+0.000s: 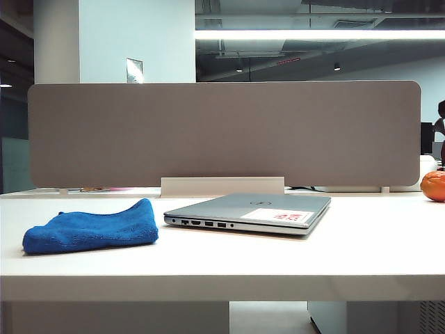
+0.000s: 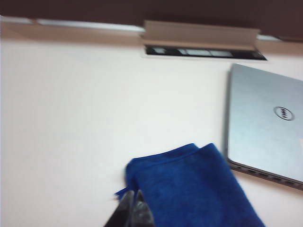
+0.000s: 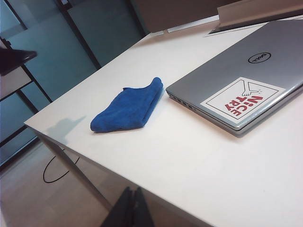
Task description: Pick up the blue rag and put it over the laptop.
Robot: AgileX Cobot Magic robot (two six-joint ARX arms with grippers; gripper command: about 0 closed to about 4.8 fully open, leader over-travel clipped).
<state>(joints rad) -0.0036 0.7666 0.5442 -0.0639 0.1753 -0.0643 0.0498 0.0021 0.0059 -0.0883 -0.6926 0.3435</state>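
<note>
The blue rag lies folded on the white table, left of the laptop and a small gap away from it. The silver-grey laptop is closed, with a white sticker with red marks on its lid. Neither gripper shows in the exterior view. In the left wrist view my left gripper is shut and empty, hovering high up, well away from the rag, with the laptop beyond. My right gripper is shut and empty, off the table's front edge, far from rag and laptop.
A grey partition closes off the back of the table. An orange fruit sits at the far right edge. A cable slot with a raised white flap lies behind the laptop. A black cable loop lies on the floor.
</note>
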